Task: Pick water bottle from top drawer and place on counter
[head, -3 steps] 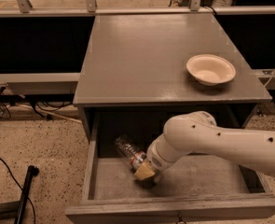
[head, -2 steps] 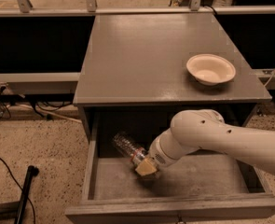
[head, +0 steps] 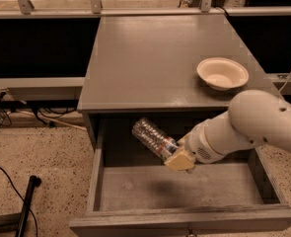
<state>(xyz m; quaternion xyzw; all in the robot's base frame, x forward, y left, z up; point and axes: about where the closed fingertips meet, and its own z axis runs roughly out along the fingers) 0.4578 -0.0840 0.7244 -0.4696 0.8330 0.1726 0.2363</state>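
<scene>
Grey counter point(head: 150, 58) carries a bowl point(head: 222, 73) at 2 o'clock. We see the bottle point(head: 152, 137) off the drawer point(head: 184, 191) floor, where it lay a second ago, its label end clamped in the claw point(head: 179, 159), body tilted toward 10 o'clock. Pick looks done; placing remains.

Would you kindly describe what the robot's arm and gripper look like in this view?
The arm is smooth, glossy white, with thick rounded segments and a bulbous joint. The gripper is blocky and tan-yellow, and sits over the top drawer, against the water bottle. No cables or markings show on either.
</scene>
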